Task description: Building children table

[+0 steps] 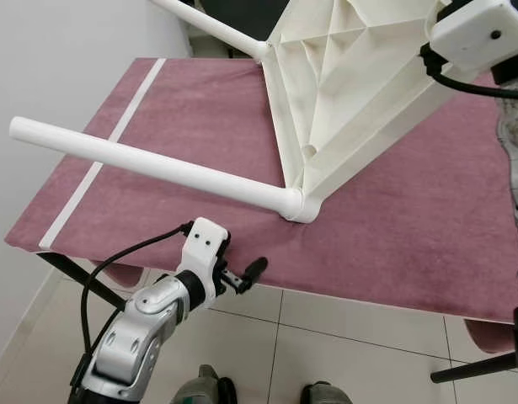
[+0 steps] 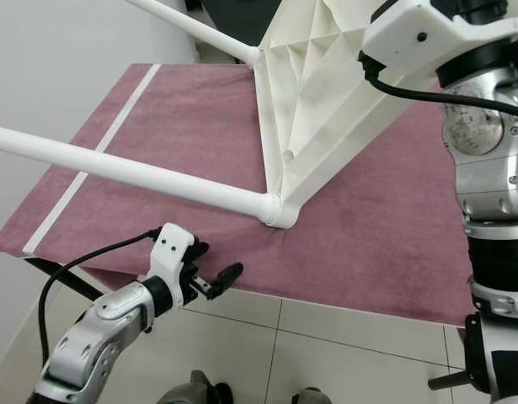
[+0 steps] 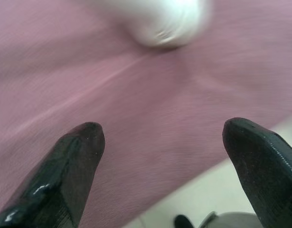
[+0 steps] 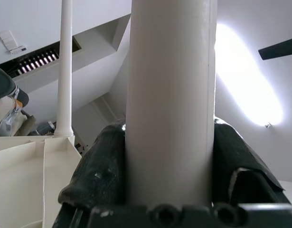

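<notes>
My right pincer (image 4: 169,156) clamps 1 white leg (image 4: 169,95) of the upturned table top (image 1: 351,76). I'd hold it steady while my left pincer (image 3: 167,156), spread wide at the worktop's (image 1: 410,227) near edge, moves in toward the near leg.

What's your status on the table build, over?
Right gripper shut on a leg. Left gripper open, at the cloth edge near the tabletop corner. Nothing blocking.

You see the white plastic children table (image 1: 343,93) tilted on one near corner, ribbed underside visible, one leg (image 1: 149,164) pointing left.
</notes>
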Available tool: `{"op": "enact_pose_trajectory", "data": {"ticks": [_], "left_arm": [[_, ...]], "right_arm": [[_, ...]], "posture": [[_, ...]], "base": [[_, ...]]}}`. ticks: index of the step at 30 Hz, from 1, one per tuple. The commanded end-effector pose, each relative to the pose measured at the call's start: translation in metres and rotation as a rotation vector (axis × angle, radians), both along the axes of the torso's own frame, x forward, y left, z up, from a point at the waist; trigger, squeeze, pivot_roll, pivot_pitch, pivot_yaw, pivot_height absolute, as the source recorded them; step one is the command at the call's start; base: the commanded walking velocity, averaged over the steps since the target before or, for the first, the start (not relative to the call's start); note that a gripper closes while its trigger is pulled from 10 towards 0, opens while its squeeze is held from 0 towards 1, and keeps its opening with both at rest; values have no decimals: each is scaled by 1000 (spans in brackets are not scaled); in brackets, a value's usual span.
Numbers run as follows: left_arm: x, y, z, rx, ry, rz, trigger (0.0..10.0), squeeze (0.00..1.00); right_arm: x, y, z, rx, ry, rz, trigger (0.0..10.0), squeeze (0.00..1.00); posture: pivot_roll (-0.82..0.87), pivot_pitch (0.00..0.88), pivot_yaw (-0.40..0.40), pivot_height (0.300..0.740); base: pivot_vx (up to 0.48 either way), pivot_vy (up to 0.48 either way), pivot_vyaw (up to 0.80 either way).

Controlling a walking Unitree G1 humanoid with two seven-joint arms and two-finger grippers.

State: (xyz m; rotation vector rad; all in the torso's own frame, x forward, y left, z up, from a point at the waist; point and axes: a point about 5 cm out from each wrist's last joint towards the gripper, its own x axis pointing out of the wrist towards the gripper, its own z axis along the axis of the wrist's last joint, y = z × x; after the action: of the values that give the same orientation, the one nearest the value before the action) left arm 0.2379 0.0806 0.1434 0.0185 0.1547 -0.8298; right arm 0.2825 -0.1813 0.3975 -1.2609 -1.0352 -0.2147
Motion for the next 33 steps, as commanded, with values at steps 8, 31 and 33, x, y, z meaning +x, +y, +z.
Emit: {"op": "enact_pose_trajectory", "data": {"ticks": [8, 31, 33], "left_arm": [[4, -9, 40, 68, -382, -87, 10000, 0], [56, 52, 55, 109, -493, 591, 10000, 0], [56, 52, 55, 109, -493, 591, 10000, 0]], "right_arm": [[-3, 25, -6, -81, -32, 83, 0, 0], [-5, 46, -13, -129, -42, 168, 0, 0], [-5, 46, -13, -129, -42, 168, 0, 0]], "posture": [[-104, 111, 107, 740], [-99, 102, 96, 740], [-99, 102, 96, 740]], "base": [[0, 0, 0], [0, 0, 0], [0, 0, 0]]}}
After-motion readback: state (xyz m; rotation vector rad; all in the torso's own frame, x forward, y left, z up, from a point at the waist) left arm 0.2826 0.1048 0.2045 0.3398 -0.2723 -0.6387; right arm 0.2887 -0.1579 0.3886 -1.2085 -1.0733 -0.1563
